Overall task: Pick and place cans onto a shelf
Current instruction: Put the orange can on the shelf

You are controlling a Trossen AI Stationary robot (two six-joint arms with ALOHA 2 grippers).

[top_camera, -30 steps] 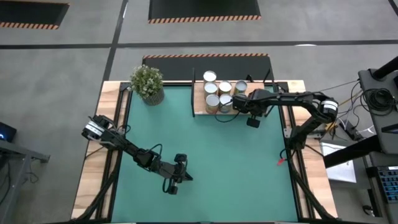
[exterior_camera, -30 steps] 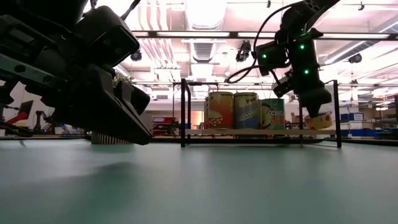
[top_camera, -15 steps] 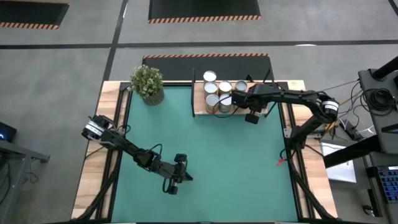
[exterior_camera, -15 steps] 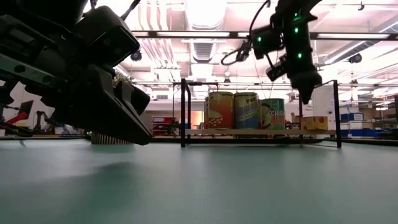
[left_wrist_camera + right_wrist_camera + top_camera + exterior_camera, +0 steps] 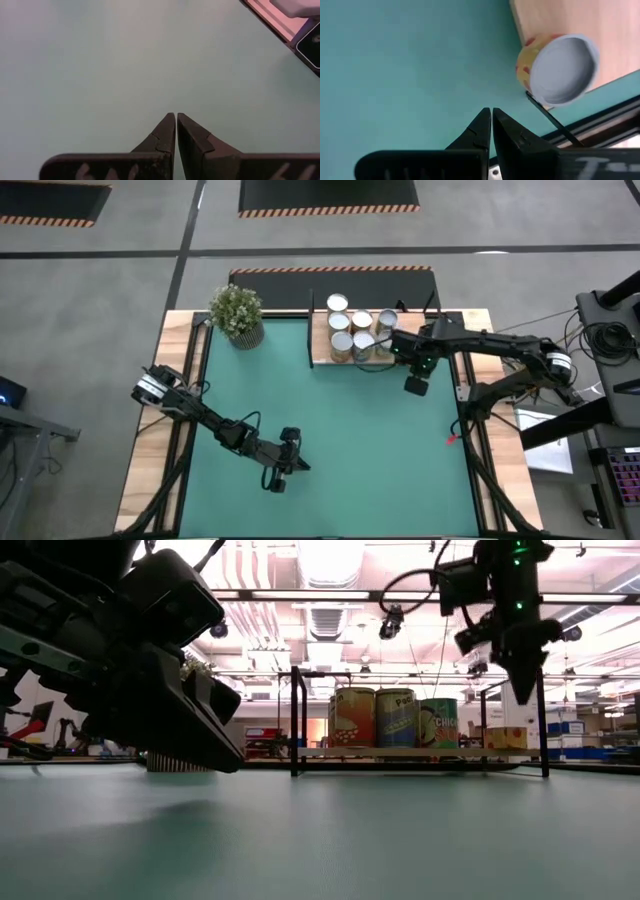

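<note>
Several cans stand upright on the light-wood shelf at the mat's far edge. In the low view three tall cans stand side by side on the shelf, with a short orange can to their right. The short can stands at the shelf's edge in the right wrist view. My right gripper hangs shut and empty above and beside this can. My left gripper is shut and empty low over the mat, near the table's near edge.
A potted green plant stands at the table's far left corner. The green mat covers the table between the two arms. Black frame posts rise at the shelf's ends.
My right gripper has moved away from the short orange can, which now stands on the shelf's right end. The gripper has risen clear of it and moved a little toward the table's right and near edges.
</note>
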